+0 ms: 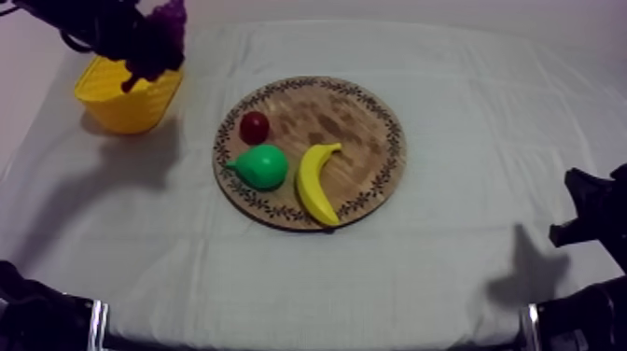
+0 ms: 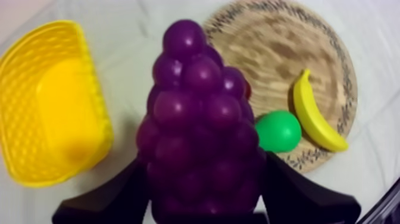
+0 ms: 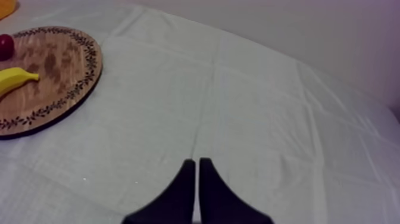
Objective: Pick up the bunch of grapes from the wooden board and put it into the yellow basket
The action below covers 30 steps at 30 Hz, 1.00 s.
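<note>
My left gripper (image 1: 149,58) hangs over the yellow basket's (image 1: 114,101) right rim at the table's far left, shut on the purple bunch of grapes (image 1: 170,21). In the left wrist view the grapes (image 2: 199,128) stand between my black fingers (image 2: 122,190), with the basket (image 2: 50,104) beside them and the round wooden board (image 2: 286,53) behind. My right gripper (image 3: 197,179) hangs well above the right side of the table, its fingers together as a narrow wedge over bare cloth.
On the wooden board (image 1: 373,121) lie a small red fruit (image 1: 254,126), a green pear (image 1: 263,166) and a yellow banana (image 1: 315,183). The right arm (image 1: 592,219) sits at the table's right edge.
</note>
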Each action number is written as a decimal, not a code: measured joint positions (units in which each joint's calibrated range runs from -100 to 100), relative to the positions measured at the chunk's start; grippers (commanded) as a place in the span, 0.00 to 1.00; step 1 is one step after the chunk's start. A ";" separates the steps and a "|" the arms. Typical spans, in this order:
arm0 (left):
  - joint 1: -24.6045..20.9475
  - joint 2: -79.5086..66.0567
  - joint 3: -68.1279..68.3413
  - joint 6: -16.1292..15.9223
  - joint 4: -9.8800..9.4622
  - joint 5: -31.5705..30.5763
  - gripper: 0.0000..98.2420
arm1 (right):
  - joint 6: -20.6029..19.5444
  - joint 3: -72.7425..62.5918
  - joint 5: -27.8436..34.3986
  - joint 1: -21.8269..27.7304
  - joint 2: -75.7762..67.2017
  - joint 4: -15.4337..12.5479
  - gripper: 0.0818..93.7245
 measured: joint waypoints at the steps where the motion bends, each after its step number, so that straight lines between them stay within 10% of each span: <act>1: -0.58 -0.47 -0.48 0.12 0.08 0.26 0.64 | -0.12 0.00 0.00 0.00 0.00 0.00 0.00; 30: -14.45 12.46 -21.43 1.90 -0.69 3.54 0.64 | -0.14 0.00 0.00 0.00 0.00 0.00 0.00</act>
